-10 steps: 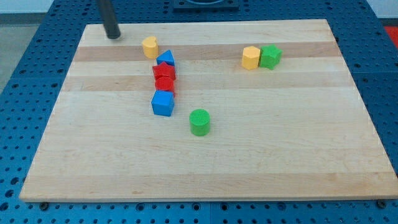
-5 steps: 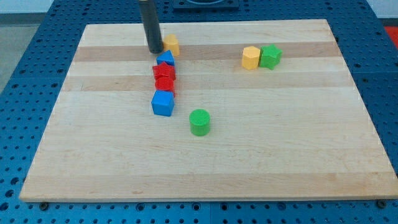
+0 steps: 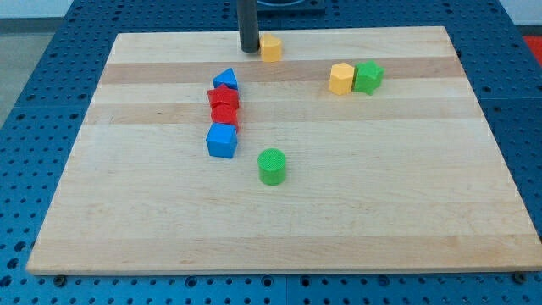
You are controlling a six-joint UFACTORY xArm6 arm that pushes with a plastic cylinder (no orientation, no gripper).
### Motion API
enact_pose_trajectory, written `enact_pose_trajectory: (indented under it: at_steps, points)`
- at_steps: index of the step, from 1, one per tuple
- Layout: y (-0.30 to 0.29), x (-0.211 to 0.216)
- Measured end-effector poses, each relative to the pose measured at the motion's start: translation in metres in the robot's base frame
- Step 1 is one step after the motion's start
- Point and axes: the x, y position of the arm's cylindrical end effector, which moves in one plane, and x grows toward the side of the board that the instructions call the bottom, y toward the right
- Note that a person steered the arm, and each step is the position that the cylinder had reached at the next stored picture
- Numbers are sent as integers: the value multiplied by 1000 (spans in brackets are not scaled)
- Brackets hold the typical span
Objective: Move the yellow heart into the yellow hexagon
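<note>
The rod's lower end, my tip (image 3: 249,50), is seen near the top edge of the surface (image 3: 356,212), touching the left side of the yellow heart (image 3: 271,48). No tool is carried by the arm, so no open or closed state can be told. The yellow hexagon (image 3: 341,79) lies towards the top right corner, apart from the heart, with a green block (image 3: 367,77) touching its right side. Left of centre a column is formed by a blue triangular block (image 3: 226,80), two red blocks (image 3: 223,106) and a blue cube (image 3: 222,141). A green cylinder (image 3: 272,166) is placed near the middle of the surface.
</note>
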Motion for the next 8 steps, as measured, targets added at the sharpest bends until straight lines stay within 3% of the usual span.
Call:
enact_pose_trajectory:
  at_steps: [2,5,8]
  points:
    - [34,-6]
    - [73,37]
    - [74,58]
